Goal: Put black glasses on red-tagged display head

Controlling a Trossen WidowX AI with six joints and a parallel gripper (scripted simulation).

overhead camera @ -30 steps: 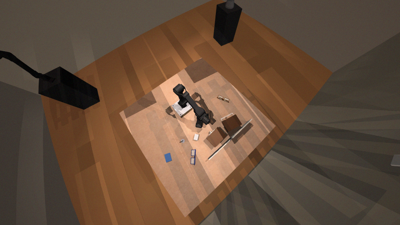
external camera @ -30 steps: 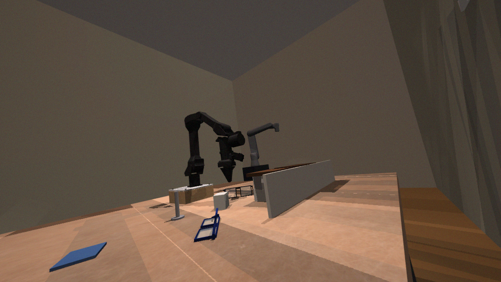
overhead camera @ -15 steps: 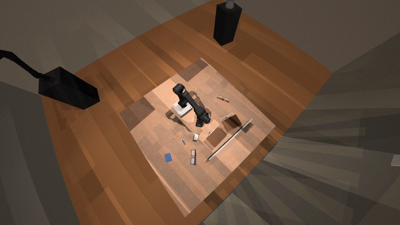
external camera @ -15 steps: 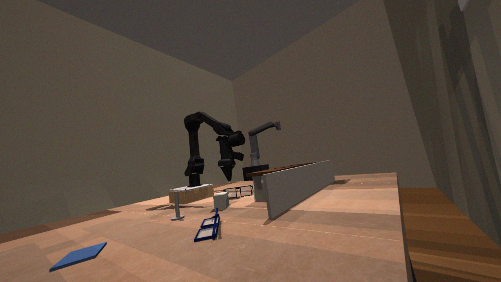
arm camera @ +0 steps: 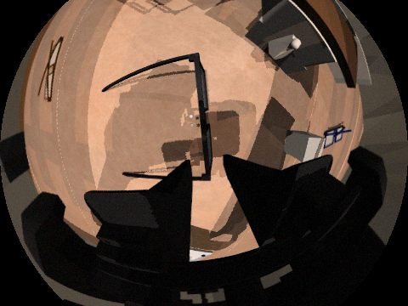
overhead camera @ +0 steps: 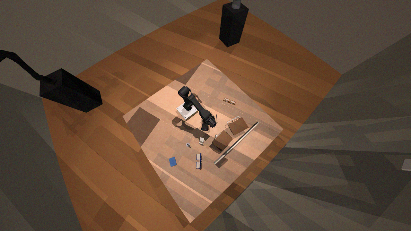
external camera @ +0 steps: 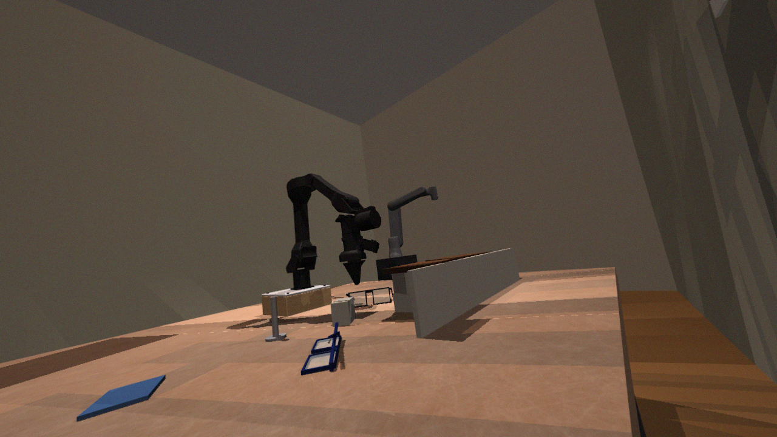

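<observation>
The black glasses (overhead camera: 216, 115) (external camera: 382, 289) (arm camera: 202, 98) rest on the table, with both temples spread open to the left in the wrist view. My gripper (external camera: 356, 283) (arm camera: 206, 161) is partly open, pointing down above them. In the wrist view one end of the front frame shows between the fingertips, but the exterior view shows the tips higher than the glasses, holding nothing. A grey display head (arm camera: 280, 48) (overhead camera: 222, 140) with a pale round nose stands under a brown panel. A second brown panel (overhead camera: 238, 126) has a thin pale frame at its front; its head is mostly hidden. No red tag can be made out.
A long pale wall (overhead camera: 237, 142) (external camera: 467, 293) stands behind the panels. A pale block (overhead camera: 201, 140) (external camera: 342, 311) (arm camera: 297, 144), a thin post (overhead camera: 188, 144) (external camera: 274, 317), blue glasses (overhead camera: 200, 160) (external camera: 334, 353), a blue pad (overhead camera: 172, 161) (external camera: 122, 396) and brown glasses (overhead camera: 231, 101) lie around.
</observation>
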